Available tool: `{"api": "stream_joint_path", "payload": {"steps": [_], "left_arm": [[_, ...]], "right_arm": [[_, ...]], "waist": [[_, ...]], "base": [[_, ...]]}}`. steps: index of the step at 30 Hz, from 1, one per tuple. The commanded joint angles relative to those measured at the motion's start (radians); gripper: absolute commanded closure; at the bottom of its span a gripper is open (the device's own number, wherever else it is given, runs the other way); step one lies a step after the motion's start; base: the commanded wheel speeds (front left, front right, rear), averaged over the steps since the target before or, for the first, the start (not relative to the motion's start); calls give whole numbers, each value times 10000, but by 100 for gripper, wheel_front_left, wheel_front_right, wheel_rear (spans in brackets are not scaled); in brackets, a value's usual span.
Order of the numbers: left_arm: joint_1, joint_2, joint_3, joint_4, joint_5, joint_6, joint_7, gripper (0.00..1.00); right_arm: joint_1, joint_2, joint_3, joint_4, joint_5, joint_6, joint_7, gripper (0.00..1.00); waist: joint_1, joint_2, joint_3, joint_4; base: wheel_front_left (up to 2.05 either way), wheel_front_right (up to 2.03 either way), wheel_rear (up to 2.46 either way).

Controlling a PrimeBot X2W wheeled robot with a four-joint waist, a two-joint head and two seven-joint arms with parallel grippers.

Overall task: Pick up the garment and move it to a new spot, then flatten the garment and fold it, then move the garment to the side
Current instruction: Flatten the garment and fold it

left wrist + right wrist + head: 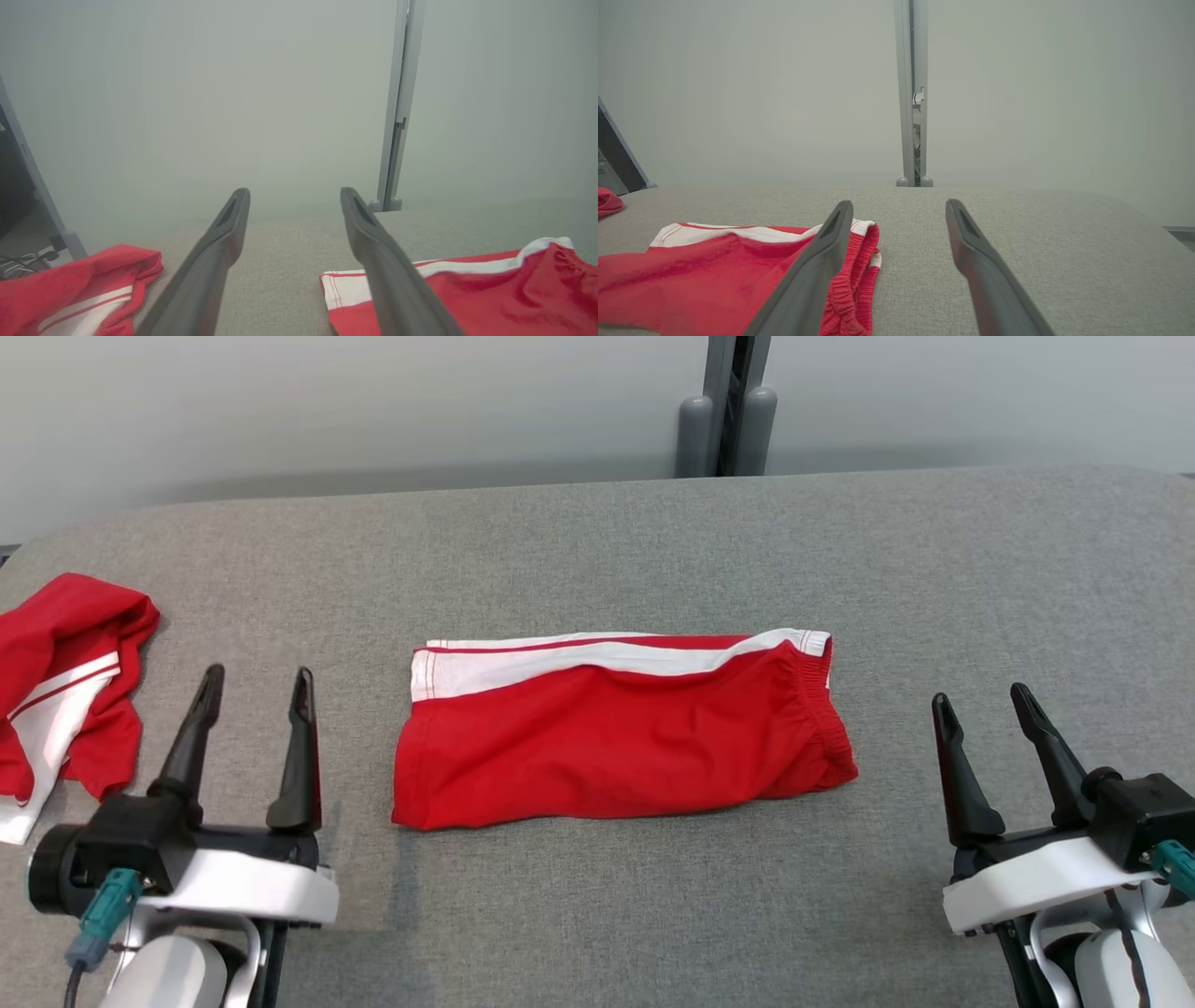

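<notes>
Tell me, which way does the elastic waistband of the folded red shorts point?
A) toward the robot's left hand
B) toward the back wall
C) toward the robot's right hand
C: the gathered waistband forms the end of the shorts nearest the right hand.

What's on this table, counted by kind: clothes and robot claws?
Red-and-white garments: 2 (folded shorts, crumpled garment)
Grippers: 2 (left gripper, right gripper), both open and holding nothing
Total: 4
</notes>
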Motion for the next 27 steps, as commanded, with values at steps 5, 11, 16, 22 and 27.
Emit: {"api": "stream_joint_path", "payload": {"steps": [5, 11, 16, 22, 27], "left_arm": [[267, 126, -108, -94, -36, 38, 204, 0], [188, 153, -194, -80, -59, -6, 332, 0], [-45, 133, -282, -6, -22, -52, 377, 0], [-269, 23, -394, 91, -79, -97, 398, 0], [-449, -118, -480, 211, -63, -107, 319, 0]], "right_arm": [[160, -14, -78, -17, -39, 1, 84, 0], [55, -13, -116, 71, -42, 1, 195, 0], [-246, -154, -116, 370, -9, 1, 400, 0], [-1049, -315, 389, 1188, 87, 1, 800, 0], [-1766, -353, 942, 2308, 435, 1, 980, 0]], "waist": [[0, 0, -54, -14], [0, 0, 37, 103], [0, 0, 201, 312], [0, 0, 523, 572], [0, 0, 859, 732]], "base": [[0, 0, 0], [0, 0, 0], [0, 0, 0], [0, 0, 0], [0, 0, 0]]}}
